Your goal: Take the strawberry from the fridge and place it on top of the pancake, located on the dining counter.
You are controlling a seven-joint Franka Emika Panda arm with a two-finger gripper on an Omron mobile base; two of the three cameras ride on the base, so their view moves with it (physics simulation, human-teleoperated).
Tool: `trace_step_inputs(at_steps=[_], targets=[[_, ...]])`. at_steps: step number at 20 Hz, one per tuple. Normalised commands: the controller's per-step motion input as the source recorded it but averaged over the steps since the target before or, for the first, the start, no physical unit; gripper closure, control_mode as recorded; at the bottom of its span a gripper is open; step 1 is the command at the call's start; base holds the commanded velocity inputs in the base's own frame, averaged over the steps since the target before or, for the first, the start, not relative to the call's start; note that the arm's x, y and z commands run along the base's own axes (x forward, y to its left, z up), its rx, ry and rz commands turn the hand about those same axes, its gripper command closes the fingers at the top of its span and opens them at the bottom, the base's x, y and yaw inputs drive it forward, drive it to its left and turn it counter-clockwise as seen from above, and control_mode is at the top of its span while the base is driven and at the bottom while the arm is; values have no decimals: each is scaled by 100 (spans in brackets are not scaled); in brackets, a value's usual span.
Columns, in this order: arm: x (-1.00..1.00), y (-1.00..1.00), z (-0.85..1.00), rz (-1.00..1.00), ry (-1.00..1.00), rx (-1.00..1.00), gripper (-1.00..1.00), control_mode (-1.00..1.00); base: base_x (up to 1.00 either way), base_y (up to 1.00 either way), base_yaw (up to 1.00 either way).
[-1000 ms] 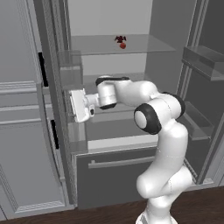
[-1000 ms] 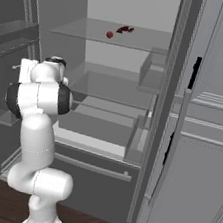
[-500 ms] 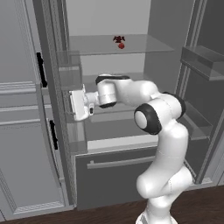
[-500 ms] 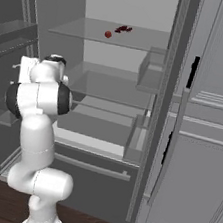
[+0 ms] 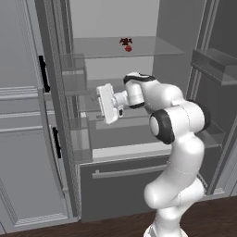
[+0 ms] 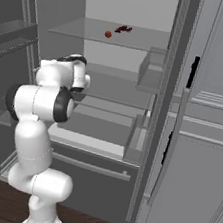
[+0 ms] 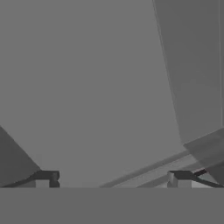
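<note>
Fingers [image 7: 46,177] spread wide, holding nothing; strawberry [image 5: 128,47] on the fridge [image 5: 115,99] top shelf — no readable writing.

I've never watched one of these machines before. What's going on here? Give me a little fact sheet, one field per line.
place: a rendered kitchen, in front of an open fridge
strawberry: lying on the fridge's upper glass shelf, untouched, with a dark leafy bit right beside it
gripper: open and empty, fingertips spread wide
arm position: hand held in front of the fridge, below the strawberry's shelf
fridge doors: swung open, clear bins on their inner sides
beside the fridge: light grey panelled cabinets with black handles
task progress: berry not yet picked up
</note>
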Motion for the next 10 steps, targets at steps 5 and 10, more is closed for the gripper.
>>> trace_step_inputs(at_steps=[5,10], targets=[[-19,-86,0,-2,-30,-14,-100,-100,0,0,0],[-35,-57,4,-2,-53,-29,-100,-100,0,0,0]])
